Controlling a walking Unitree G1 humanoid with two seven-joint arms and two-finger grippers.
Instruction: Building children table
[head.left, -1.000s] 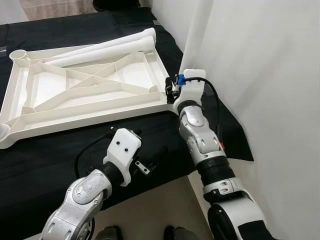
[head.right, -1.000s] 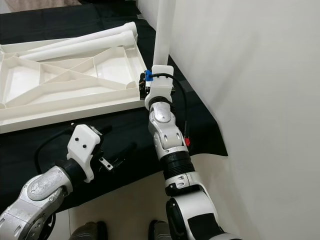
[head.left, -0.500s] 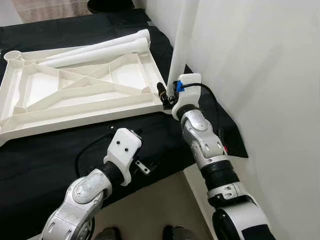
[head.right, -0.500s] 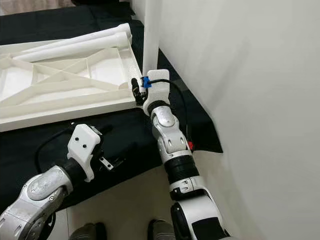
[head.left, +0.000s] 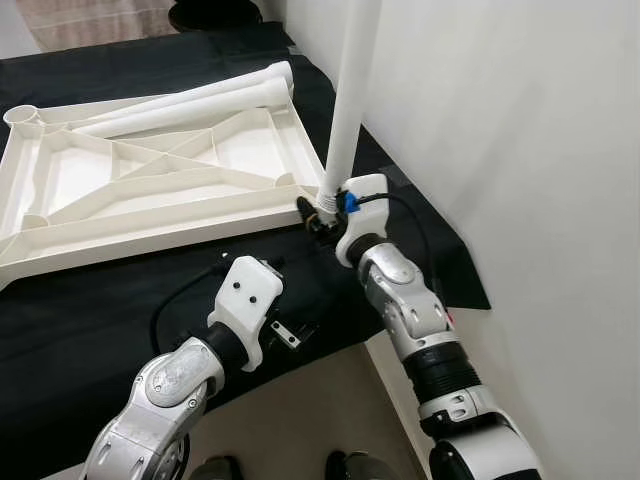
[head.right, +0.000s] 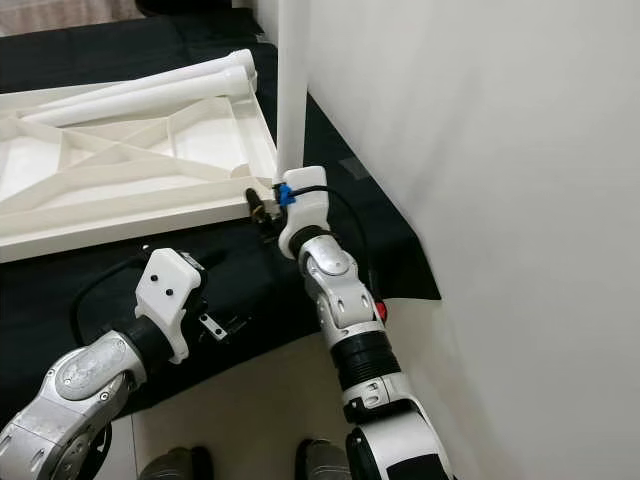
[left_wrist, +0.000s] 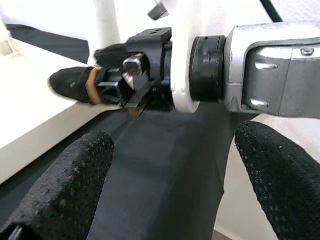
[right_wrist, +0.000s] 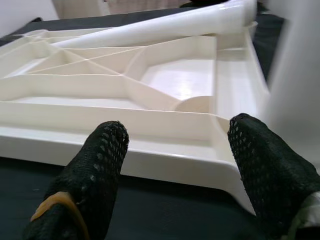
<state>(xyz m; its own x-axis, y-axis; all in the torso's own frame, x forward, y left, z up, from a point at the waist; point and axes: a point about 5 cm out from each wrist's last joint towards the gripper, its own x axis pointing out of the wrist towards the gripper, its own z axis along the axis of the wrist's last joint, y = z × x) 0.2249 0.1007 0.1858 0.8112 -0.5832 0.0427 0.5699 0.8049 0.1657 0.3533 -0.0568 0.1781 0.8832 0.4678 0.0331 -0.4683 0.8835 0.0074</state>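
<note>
While both jaws gape, the ribbed white tabletop (head.left: 150, 190) lies upside down on black cloth (head.left: 100, 300).

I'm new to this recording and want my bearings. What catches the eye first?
The big white tabletop lies underside up on the black cloth, two loose legs resting along its far edge. At its near right corner a white leg stands upright, with the right gripper beside its base, fingers apart. The left gripper hovers over the cloth.

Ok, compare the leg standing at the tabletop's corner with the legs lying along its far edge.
The standing leg is upright at the upturned tabletop's near right corner, by the right gripper. The lying legs rest flat, side by side, on the far edge. All are white plastic tubes.
</note>
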